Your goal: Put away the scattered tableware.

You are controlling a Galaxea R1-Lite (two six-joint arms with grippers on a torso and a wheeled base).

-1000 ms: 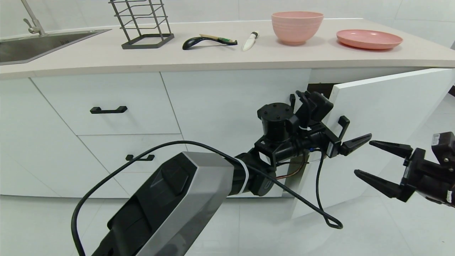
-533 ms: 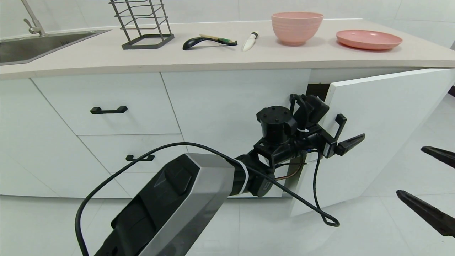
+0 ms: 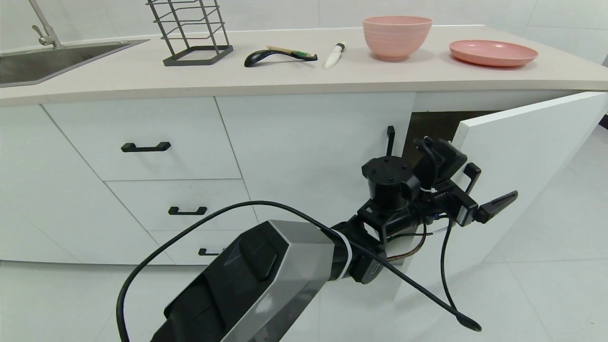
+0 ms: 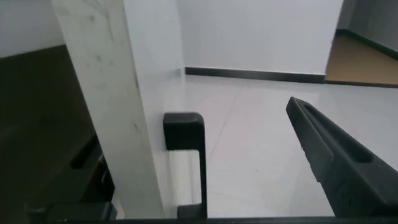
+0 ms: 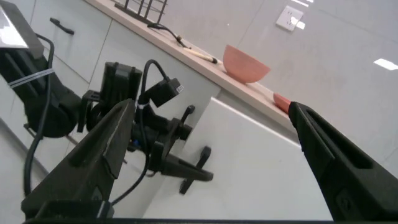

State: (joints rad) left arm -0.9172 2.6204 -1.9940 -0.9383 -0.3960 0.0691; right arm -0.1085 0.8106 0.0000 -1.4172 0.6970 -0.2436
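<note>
Pink bowl (image 3: 397, 35) & pink plate (image 3: 493, 51) sit on the counter (image 3: 118, 78) toward its right end, apart from each other, plate nearer the end. Left of the bowl lies a white knife (image 3: 334, 54), then a black spoon (image 3: 266, 55) w/ a wooden stick (image 3: 285, 50) at its handle end; looks like they touch, can't be sure. Further left a wire rack (image 3: 190, 31) stands upright, then the sink (image 3: 28, 66).

Below the counter, the cupboard door (image 3: 522, 166) under the plate stands part open, dark inside. L gripper (image 3: 479, 204) is at that door's free edge, by the black handle (image 3: 471, 175). Jaws apart: one finger (image 3: 496, 205) is on the door's outer side, clear of the handle in the L wrist view, the other hidden behind the edge. R gripper (image 5: 210, 107) is farther out, facing the door's outer face & the L arm, jaws wide apart. Drawers (image 3: 142, 123) to the left are closed.
</note>
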